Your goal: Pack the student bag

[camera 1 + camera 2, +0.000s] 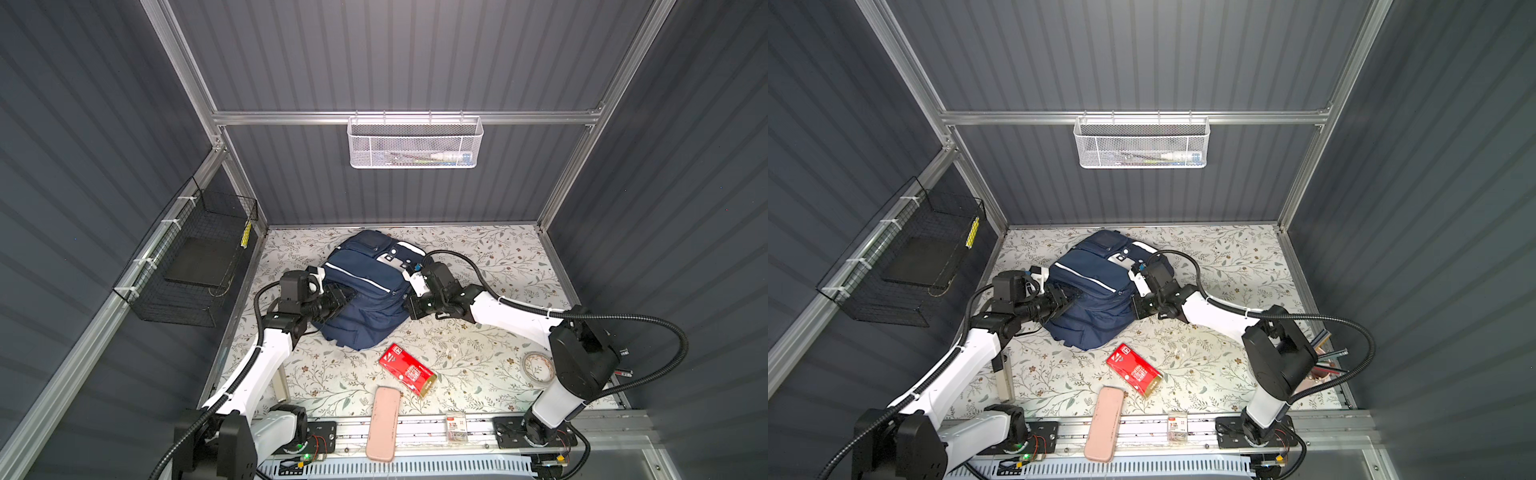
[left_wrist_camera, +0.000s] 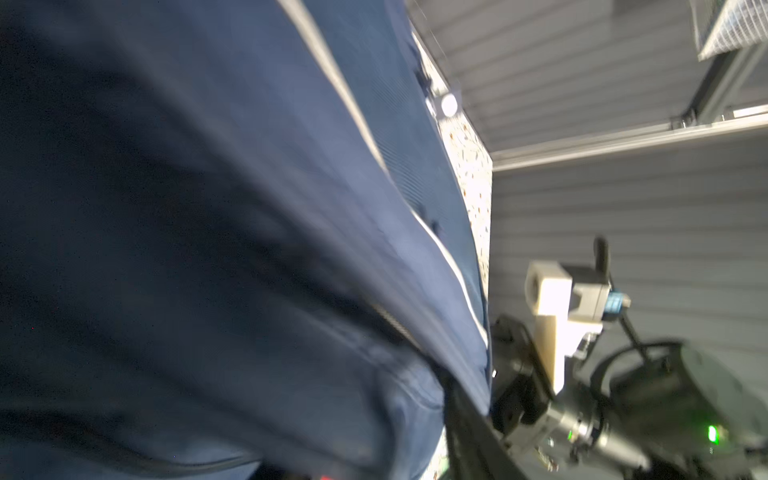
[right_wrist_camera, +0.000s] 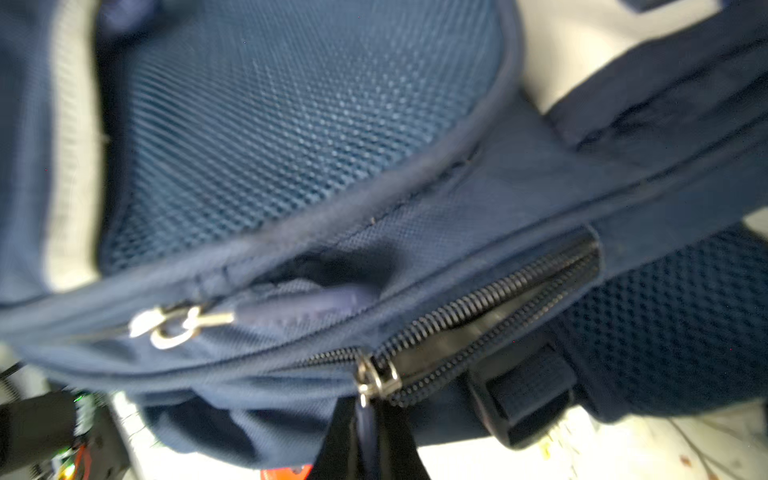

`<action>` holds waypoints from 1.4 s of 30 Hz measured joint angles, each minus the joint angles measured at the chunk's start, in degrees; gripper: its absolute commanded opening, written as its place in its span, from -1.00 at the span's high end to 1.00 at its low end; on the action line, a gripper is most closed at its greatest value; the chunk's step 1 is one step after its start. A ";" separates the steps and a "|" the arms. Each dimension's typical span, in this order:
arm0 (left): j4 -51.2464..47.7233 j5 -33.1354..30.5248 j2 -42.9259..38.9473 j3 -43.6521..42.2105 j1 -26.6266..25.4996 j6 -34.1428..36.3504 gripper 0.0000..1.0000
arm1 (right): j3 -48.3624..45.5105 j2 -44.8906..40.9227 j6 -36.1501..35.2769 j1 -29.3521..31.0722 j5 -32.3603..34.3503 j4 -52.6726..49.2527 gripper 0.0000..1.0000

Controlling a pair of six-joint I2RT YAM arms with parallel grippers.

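**both claws at the backpack, right one pinching a zip pull**

from my seat i see the large navy blue fabric backpack [image 1: 361, 276] with white stripes. it lies flat on the floral-patterned table cover [image 1: 478, 357], toward the back and about mid-width in both top views.

the left claw [image 1: 348, 294] is pushed into the backpack's left side. its tips are lost against the fabric there, and the left wrist view is almost all blurred blue cloth. i cannot tell how wide it stands.

the right claw [image 1: 409, 309] sits against the backpack's right side. in the right wrist view its two black fingers [image 3: 338, 440] are pinched tight on the navy fabric zip pull [image 3: 365, 417]. the pull hangs from a silver metal slider [image 3: 376, 380]. on one side of that slider the black zip teeth [image 3: 498, 316] lie parted; on the other side they are joined. a second silver slider with a ring [image 3: 174, 326] sits on the neighbouring zip.

a flat red rectangular packet [image 1: 407, 370] lies near the backpack's front edge, apart from it. a pale pink oblong pencil case [image 1: 383, 422] rests at the table's front, reaching over the metal rail. a roll of clear tape [image 1: 537, 368] lies beside the right arm. a white mesh basket [image 1: 415, 143] hangs on the back wall, and a black wire basket [image 1: 195, 266] hangs on the left wall.
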 measured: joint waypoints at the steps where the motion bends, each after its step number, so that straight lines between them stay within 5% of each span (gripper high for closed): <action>1: 0.42 -0.35 0.15 -0.02 -0.13 -0.42 -0.08 | 0.87 0.79 0.55 0.37 0.96 -0.68 1.00; 11: 1.51 -10.14 -16.00 -7.93 -10.43 -6.10 -0.32 | 4.98 4.57 9.42 4.35 5.20 0.26 1.00; 16: 4.02 -12.63 -11.63 -10.47 -11.13 -7.96 -0.37 | 4.98 4.57 11.61 7.91 6.12 3.48 1.00; 18: 4.55 -13.35 -8.52 -10.47 -11.67 -8.04 -0.64 | 5.07 4.57 11.76 9.79 6.69 4.22 1.00; 20: 5.25 -14.14 -6.84 -10.47 -12.04 -8.20 -0.67 | 5.14 4.57 11.78 11.26 6.88 4.46 1.00; 22: 6.60 -14.47 -5.31 -10.47 -12.07 -7.93 -0.41 | 5.14 4.59 11.78 12.17 6.99 4.61 1.00; 23: 7.30 -14.56 -4.44 -10.47 -12.07 -7.67 -0.11 | 5.14 4.63 11.76 12.35 6.99 4.79 1.00; 25: 8.02 -14.73 -3.08 -10.47 -12.07 -7.56 0.78 | 5.14 4.72 11.54 12.33 7.06 4.96 1.00; 26: 7.96 -15.02 -2.73 -10.47 -12.07 -7.34 1.00 | 5.14 4.72 11.30 12.28 7.28 4.76 1.00; 42: 6.69 -12.31 -3.58 -7.04 -14.12 -3.63 1.00 | -3.04 -2.73 4.20 2.64 -5.35 6.10 0.94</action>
